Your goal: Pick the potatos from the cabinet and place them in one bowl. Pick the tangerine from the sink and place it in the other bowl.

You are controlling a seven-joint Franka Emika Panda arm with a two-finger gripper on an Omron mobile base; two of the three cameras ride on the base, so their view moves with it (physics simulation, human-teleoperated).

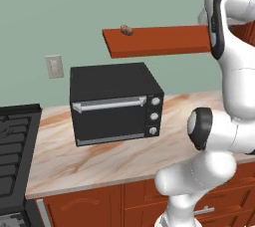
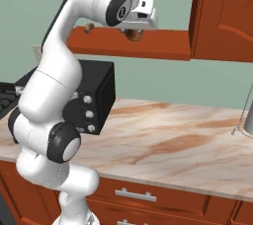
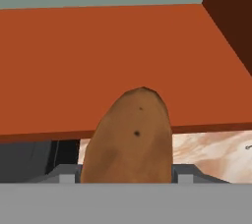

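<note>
The tool (image 2: 132, 30) was partly closed around one potato (image 3: 129, 139), held just above the cabinet's open shelf (image 1: 159, 41). A second potato (image 1: 126, 30) sat near the shelf's far end. By my reckoning the job had barely begun; both potatoes and the tangerine remained undelivered.

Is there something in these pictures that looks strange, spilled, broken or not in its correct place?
Nothing is spilled or broken. One potato lies alone near the end of the open shelf, and the gripper holds another potato above the shelf.
</note>
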